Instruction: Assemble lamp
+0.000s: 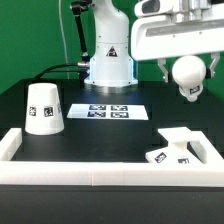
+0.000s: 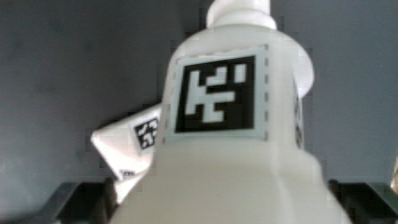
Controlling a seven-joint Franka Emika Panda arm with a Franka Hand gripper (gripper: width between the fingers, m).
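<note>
Leftmost in the exterior view, the white plastic tapered cup-like shade stands wide end down on the black table, a black-and-white square tag facing the camera; it is well apart from the other lamp parts. Toward the middle, the thin flat white marker board lies on the table in front of the arm's white pedestal; a long white border frame runs along the near edge of the table and turns up at both ends. Further to the exterior view's right, the flat angular white plastic base lies on the table in the corner of that frame, tags on its upper face. Above it, clear of the table, the white two-finger gripper is clenched on the white ball-topped plastic bulb, one finger on each side of it. In the wrist view the bulb fills most of the picture, its tag facing the camera; the dark fingers flank its body; a tagged part of the base shows behind it.
</note>
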